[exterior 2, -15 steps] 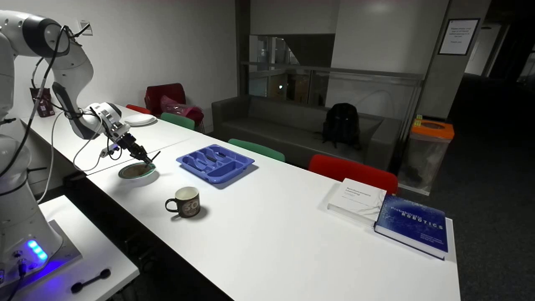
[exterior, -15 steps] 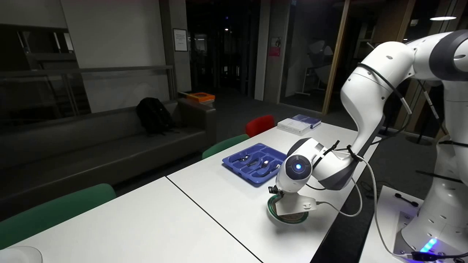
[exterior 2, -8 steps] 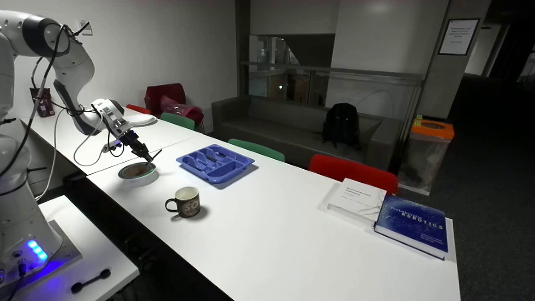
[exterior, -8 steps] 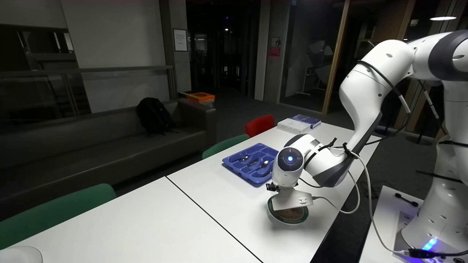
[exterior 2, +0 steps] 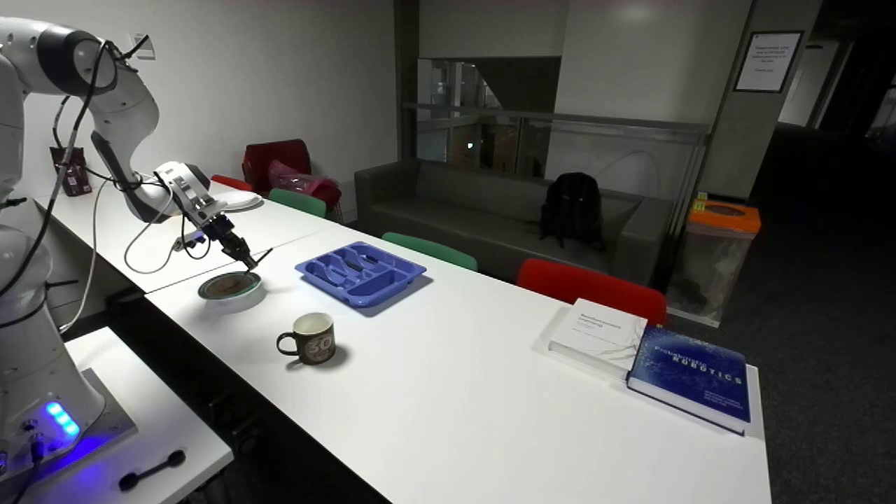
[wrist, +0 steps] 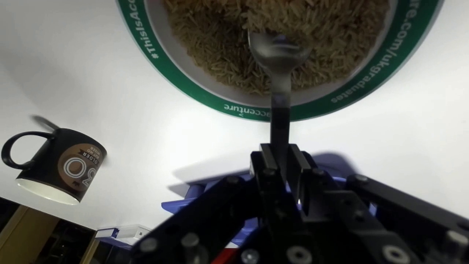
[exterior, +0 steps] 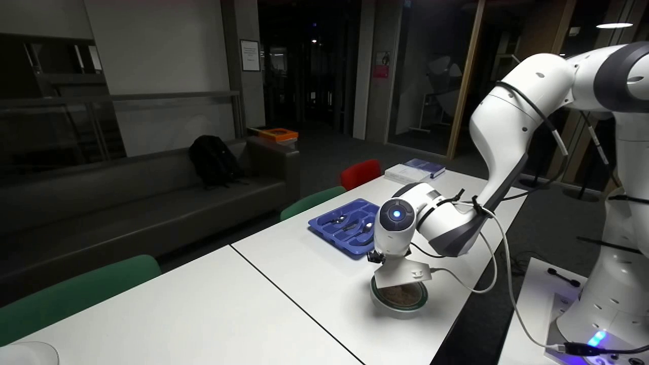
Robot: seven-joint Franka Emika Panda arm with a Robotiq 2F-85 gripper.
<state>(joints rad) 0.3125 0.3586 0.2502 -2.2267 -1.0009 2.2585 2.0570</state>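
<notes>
the fingers [wrist: 268, 161] of the gripper [wrist: 283, 161] are closed on the dark handle of a spoon [wrist: 280, 97], one on either side of it. in the wrist view the spoon runs straight out ahead of them: its long axis follows the line of the fingers, crosses the green, printed rim of a white bowl [wrist: 198, 94] and ends among the brown rice [wrist: 220, 64] inside. so the metal head lies beyond the fingertips, towards the middle of the bowl, while in that view the fingertips themselves show outside the rim. grains meet the far edge of the head; whether they lie on it or only behind it cannot be told, nor how deep the tip sits.

in an exterior view the gripper hangs at a slant above the edge of the bowl on the side of the blue cutlery tray [exterior 2: 378, 282], and the back end of the handle sticks up past the fingers, leaning towards that tray. in both exterior views the bowl stands upright on the white table [exterior 2: 448, 392], near the tray but apart from it; cutlery [exterior: 368, 227] lies in the tray's compartments. a black mug [exterior 2: 318, 346] printed with a 30 stands on the same table, apart from the bowl.
</notes>
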